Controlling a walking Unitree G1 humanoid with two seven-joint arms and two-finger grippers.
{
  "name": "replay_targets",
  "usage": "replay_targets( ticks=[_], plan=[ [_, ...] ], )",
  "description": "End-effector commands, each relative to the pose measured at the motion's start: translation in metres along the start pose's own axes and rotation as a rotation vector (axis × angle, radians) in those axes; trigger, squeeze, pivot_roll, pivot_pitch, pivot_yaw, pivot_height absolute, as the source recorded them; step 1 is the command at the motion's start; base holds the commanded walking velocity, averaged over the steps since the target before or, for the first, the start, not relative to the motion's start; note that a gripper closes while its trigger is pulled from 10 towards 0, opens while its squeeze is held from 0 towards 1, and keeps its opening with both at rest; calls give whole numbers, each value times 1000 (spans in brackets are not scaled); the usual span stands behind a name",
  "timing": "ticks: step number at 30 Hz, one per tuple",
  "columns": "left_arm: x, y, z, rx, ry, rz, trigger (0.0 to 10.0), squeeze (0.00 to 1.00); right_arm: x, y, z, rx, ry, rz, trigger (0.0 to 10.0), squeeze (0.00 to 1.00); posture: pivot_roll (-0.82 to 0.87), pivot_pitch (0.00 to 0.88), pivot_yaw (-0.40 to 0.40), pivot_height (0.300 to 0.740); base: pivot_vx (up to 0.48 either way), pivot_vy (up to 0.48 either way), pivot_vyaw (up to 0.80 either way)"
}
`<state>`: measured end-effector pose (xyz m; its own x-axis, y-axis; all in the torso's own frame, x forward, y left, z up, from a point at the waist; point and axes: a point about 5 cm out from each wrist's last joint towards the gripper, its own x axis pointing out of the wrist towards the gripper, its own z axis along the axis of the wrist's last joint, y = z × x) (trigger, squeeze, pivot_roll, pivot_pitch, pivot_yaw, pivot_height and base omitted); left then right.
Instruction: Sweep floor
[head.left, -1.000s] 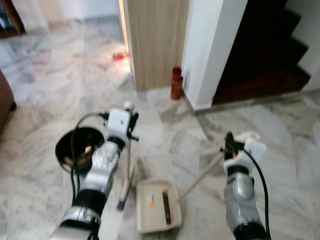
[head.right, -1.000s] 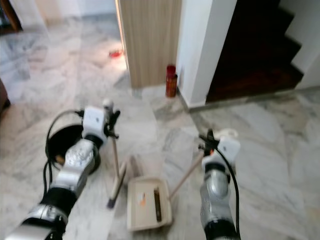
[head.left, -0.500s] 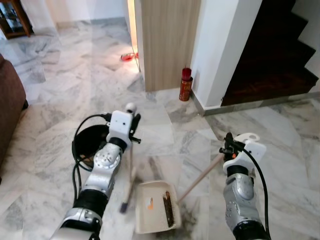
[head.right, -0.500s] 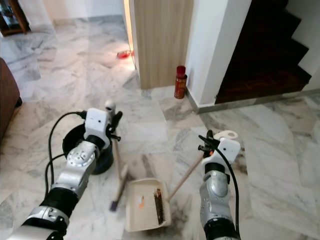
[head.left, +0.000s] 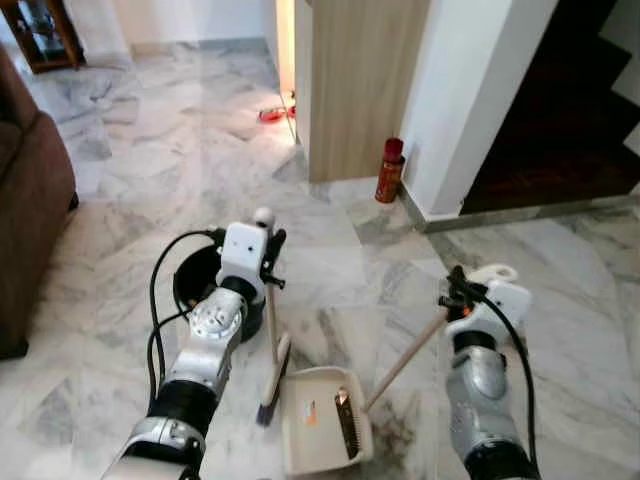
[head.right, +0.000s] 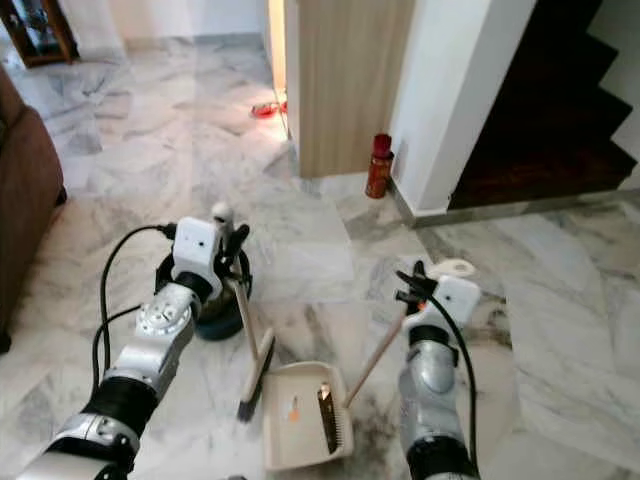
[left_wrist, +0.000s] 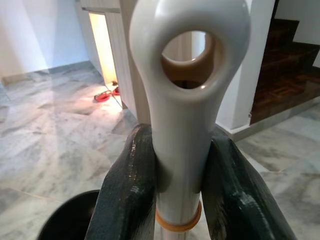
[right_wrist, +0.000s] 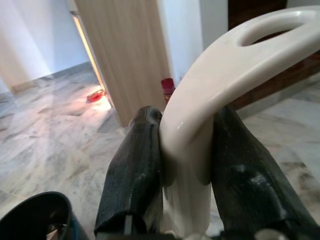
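At lower centre, the left gripper (left_wrist: 175, 165) clamps the cream long-handled broom (head.left: 270, 375); the right gripper (right_wrist: 185, 165) clamps the beige plastic dustpan's (head.left: 322, 432) handle. Collecting debris seems underway. Next, empty the dustpan into the black bucket.

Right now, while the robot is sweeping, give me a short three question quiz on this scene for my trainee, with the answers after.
1. True or false: the left gripper is shut on the broom.
2. What does the right gripper hold? A) red can B) dustpan handle C) black bucket
3. Fill in: the red can stands on the floor beside the ____ panel.

Key
1. True; both black fingers press the broom's white handle.
2. B; the dustpan rests on the marble floor, debris in it.
3. Wooden; the wooden panel rises just behind it.
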<state>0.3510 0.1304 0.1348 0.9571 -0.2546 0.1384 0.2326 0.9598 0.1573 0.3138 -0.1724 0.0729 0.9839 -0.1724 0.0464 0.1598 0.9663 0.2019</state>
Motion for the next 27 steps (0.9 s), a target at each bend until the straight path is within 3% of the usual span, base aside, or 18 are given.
replay_targets(
  ticks=[1,27],
  plan=[
    [5,-2,13,21,-50,-12,10000,0,2,-6,5,18,-25,-26,10000,0,112,54,-17,740,0,255,0],
    [4,-3,13,22,-47,-15,10000,0,3,-6,6,19,-23,-21,10000,0,116,54,-22,740,0,255,0]
  ],
)
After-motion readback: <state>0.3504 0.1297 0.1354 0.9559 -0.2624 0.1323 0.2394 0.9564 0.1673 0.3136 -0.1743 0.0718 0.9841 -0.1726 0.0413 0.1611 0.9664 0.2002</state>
